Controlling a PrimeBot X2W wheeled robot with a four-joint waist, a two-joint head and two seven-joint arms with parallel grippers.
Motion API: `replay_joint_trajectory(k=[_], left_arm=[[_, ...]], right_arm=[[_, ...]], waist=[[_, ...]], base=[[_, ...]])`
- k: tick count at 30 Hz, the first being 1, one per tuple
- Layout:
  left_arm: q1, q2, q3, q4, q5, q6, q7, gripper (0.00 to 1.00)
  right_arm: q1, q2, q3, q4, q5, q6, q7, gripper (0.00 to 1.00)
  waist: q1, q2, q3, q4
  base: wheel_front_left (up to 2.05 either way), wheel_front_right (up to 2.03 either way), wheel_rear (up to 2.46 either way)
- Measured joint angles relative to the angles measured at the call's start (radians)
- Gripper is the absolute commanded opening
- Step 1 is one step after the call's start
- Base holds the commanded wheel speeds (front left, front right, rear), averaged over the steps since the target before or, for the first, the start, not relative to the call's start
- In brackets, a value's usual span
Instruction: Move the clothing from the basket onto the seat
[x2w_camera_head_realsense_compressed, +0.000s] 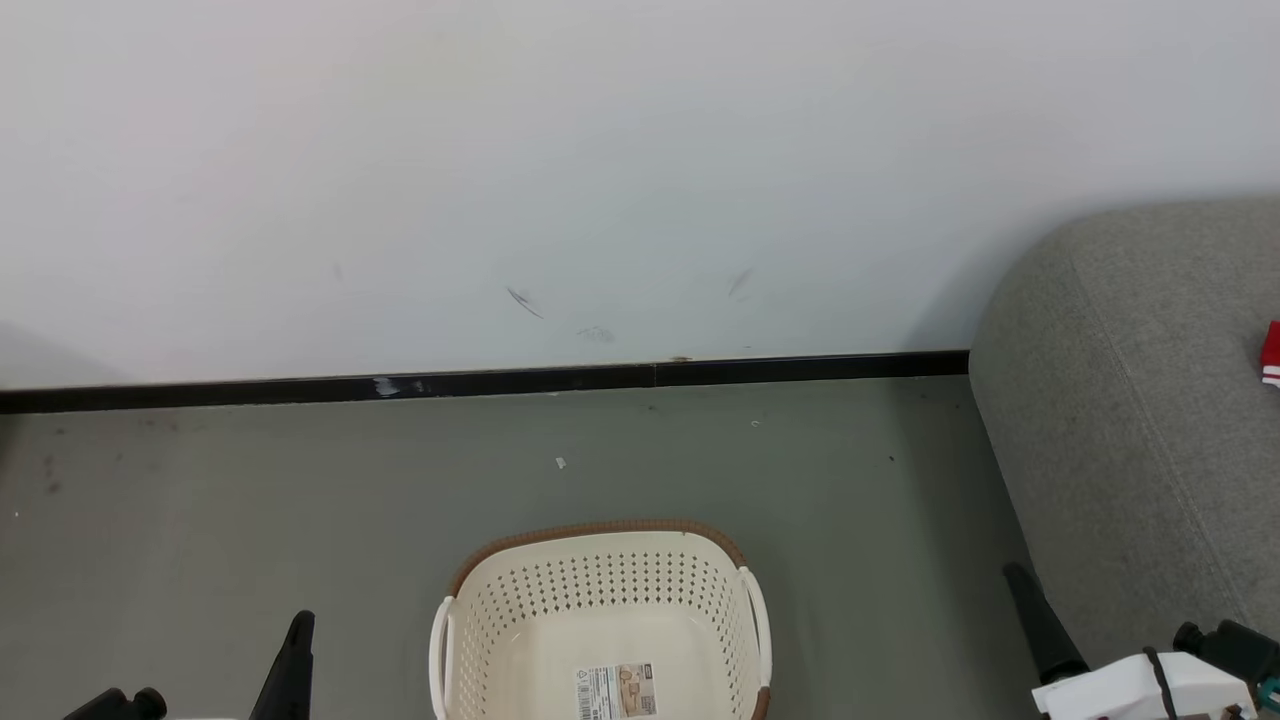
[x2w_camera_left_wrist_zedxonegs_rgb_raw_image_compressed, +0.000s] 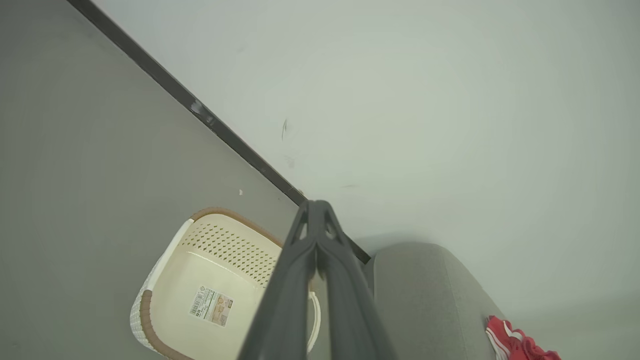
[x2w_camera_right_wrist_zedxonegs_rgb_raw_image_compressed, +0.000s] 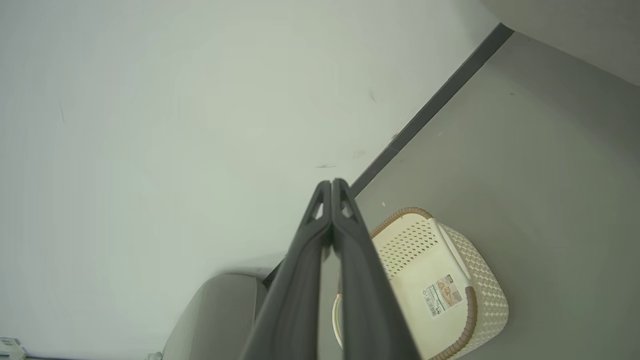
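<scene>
1. Two long dark fingers of the left gripper (x2w_camera_left_wrist_zedxonegs_rgb_raw_image_compressed: 316, 205) are pressing together from base to tip, clenched on nothing; in the head view it is sitting at the lower left, above the grey floor (x2w_camera_head_realsense_compressed: 250, 500) and well apart from the basket
2. A white wall (x2w_camera_head_realsense_compressed: 600, 150) is rising behind the floor, a black skirting strip (x2w_camera_head_realsense_compressed: 500, 382) is running along the line where they are meeting, and a few dark scuffs are showing on the wall
3. The basket (x2w_camera_head_realsense_compressed: 600, 527) is standing upright on the floor at the bottom middle of the head view, between the two grippers; its brown rim is facing up, its white handles are curving along either side, and a paper label (x2w_camera_head_realsense_compressed: 615, 692) is lying on its pale inner base
4. The right gripper (x2w_camera_right_wrist_zedxonegs_rgb_raw_image_compressed: 332, 184) is likewise clenched, its fingers lying tight against each other and grasping nothing; in the head view it is hovering at the lower right, near the edge of the seat
5. The seat (x2w_camera_head_realsense_compressed: 1120, 400) is filling the right side of the head view, its rounded grey end nearing the wall
6. The clothing (x2w_camera_head_realsense_compressed: 1272, 355) is lying on the seat at the far right edge, a red fold with white stripes, well apart from the basket and from both grippers
</scene>
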Motion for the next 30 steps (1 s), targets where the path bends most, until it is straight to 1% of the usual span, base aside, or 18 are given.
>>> replay_joint_trajectory(k=[7, 12, 17, 28, 30], left_arm=[[-0.018, -0.009, 0.021, 0.022, -0.077, -0.019, 0.018, 0.00], [-0.034, -0.017, 0.035, 0.037, -0.129, -0.034, 0.034, 0.00], [-0.048, -0.024, 0.051, 0.053, -0.184, -0.045, 0.044, 0.00], [-0.081, -0.043, 0.085, 0.085, -0.303, -0.086, 0.079, 0.00], [-0.085, -0.046, 0.091, 0.091, -0.324, -0.087, 0.080, 0.00]], right_arm=[[-0.018, -0.006, -0.015, 0.005, 0.100, 0.000, 0.018, 0.00], [-0.021, -0.009, -0.022, 0.006, 0.175, 0.000, 0.035, 0.00], [-0.039, -0.010, -0.029, 0.008, 0.245, 0.000, 0.049, 0.00], [-0.057, -0.015, -0.051, 0.009, 0.403, 0.000, 0.082, 0.00], [-0.061, -0.017, -0.054, 0.009, 0.433, 0.000, 0.087, 0.00]], waist=[[-0.0058, 0.0000, 0.006, -0.003], [-0.0079, 0.0000, 0.010, -0.005], [-0.0088, 0.0000, 0.013, -0.008], [-0.0093, 0.0000, 0.016, -0.013], [-0.0094, 0.0000, 0.016, -0.013]], base=[[0.00, 0.00, 0.00], [0.00, 0.00, 0.00], [0.00, 0.00, 0.00], [0.00, 0.00, 0.00], [0.00, 0.00, 0.00]])
